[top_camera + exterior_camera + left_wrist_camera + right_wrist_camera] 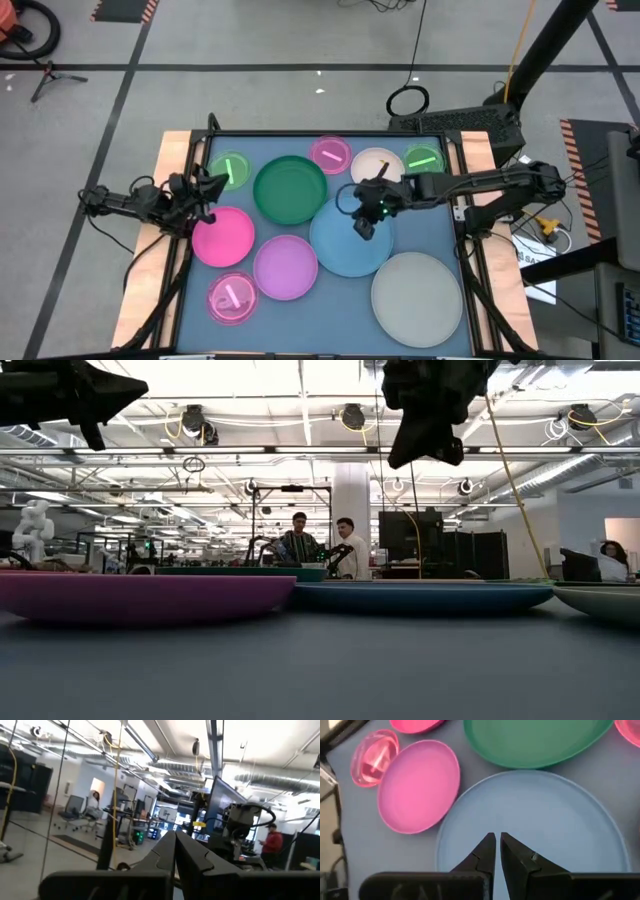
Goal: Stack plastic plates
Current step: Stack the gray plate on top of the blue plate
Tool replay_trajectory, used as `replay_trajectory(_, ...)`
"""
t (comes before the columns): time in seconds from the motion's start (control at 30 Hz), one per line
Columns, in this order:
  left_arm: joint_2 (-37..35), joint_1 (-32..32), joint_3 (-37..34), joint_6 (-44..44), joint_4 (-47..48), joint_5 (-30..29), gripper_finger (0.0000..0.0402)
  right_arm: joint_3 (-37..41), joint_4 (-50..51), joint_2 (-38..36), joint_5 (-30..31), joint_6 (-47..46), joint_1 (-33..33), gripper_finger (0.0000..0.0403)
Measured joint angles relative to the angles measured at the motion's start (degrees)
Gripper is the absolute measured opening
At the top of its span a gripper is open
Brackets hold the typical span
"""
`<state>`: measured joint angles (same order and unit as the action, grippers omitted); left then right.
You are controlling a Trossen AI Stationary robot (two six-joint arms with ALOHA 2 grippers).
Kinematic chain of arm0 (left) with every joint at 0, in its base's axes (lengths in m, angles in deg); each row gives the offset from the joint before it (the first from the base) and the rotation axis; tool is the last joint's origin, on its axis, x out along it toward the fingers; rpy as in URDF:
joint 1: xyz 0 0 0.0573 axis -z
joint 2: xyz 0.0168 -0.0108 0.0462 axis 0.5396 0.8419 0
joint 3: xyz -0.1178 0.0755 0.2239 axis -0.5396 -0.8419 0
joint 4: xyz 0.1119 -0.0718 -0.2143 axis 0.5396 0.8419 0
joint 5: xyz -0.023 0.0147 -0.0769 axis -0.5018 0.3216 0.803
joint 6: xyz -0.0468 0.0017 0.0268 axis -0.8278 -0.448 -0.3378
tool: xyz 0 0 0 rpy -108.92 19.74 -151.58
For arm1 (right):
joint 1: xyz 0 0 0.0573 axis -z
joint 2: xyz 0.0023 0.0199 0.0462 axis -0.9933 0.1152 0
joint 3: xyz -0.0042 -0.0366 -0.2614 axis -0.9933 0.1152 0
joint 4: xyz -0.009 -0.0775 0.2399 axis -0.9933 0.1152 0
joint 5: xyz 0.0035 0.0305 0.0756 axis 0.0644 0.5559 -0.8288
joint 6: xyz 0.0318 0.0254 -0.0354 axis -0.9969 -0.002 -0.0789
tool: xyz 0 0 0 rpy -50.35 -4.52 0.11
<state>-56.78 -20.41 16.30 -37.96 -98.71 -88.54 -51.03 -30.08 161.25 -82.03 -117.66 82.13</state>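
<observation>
Round plates lie flat on the dark table top. The blue plate (345, 248) is in the middle, with the white-grey plate (417, 298) to its near right. The dark green plate (290, 190), bright pink plate (222, 238) and lilac plate (286, 267) lie to its left. The cream plate (376, 163) and small translucent pink (232, 298) (330, 153) and green (230, 168) (424, 158) plates lie around them. My right gripper (497, 836) hangs shut, pointing down over the blue plate (535, 820), well clear of it. My left gripper (212, 190) is shut, raised and level at the table's left edge.
Wooden rails (172, 150) border the table on the left and right. A bare strip of table top (330, 320) lies at the near edge between the lilac and white-grey plates. In the low view, people stand in the room far behind the table (320, 545).
</observation>
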Motion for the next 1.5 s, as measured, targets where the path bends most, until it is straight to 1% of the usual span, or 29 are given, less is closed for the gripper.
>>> replay_trajectory(0.1,0.01,-0.34,0.00,2.03,-0.30,-0.27,0.0017,0.00,3.52,0.00,-0.87,3.08,0.09,0.0022)
replay_trajectory(0.27,0.00,-1.97,0.00,6.60,-2.99,-1.04,0.0017,0.00,12.85,0.00,-9.30,5.82,0.11,0.0022)
replay_trajectory(0.33,0.00,-2.55,0.00,7.66,-4.36,-1.10,0.0017,0.02,14.41,0.00,-10.45,6.05,0.07,0.0022)
replay_trajectory(0.47,0.00,-3.92,0.00,9.45,-6.29,-1.12,0.0017,0.02,13.96,0.00,-10.48,5.74,0.04,0.0022)
replay_trajectory(0.63,0.00,-5.42,0.00,10.06,-7.23,-1.12,0.0017,0.02,9.72,0.00,-10.30,5.89,0.06,0.0022)
replay_trajectory(0.77,0.00,-6.15,0.00,9.80,-7.28,-1.12,0.0017,0.02,6.79,0.00,-5.84,8.05,0.00,0.0022)
replay_trajectory(0.83,0.00,-6.29,0.00,9.57,-7.28,-1.12,0.0017,0.04,7.46,0.22,-6.64,9.79,-0.34,0.0022)
replay_trajectory(0.9,0.00,-6.29,0.00,8.68,-7.28,-1.12,0.0017,0.03,10.15,0.31,-8.70,14.07,-1.39,0.0020)
replay_trajectory(0.93,0.00,-6.29,0.00,8.34,-7.28,-1.12,0.0017,0.04,12.76,0.31,-8.69,16.10,-2.34,0.0017)
replay_trajectory(1.03,0.00,-6.29,0.00,6.79,-6.98,-1.12,0.0017,0.04,21.77,0.28,-6.75,20.19,-5.84,0.0004)
replay_trajectory(1.1,0.00,-6.29,0.00,5.71,-6.31,-1.12,0.0017,0.04,27.45,0.28,-4.87,21.15,-8.40,0.0004)
replay_trajectory(1.2,0.00,-6.29,0.00,3.96,-5.26,-1.10,0.0017,0.07,33.41,0.28,-2.78,17.36,-11.74,0.0013)
replay_trajectory(1.3,0.01,-6.29,0.00,3.05,-3.98,-1.10,0.0017,0.07,35.60,0.28,0.17,10.94,-14.20,0.0030)
replay_trajectory(1.5,0.02,-6.29,0.00,2.06,-3.26,-1.10,0.0017,2.68,33.23,0.28,1.77,6.36,-17.18,0.0101)
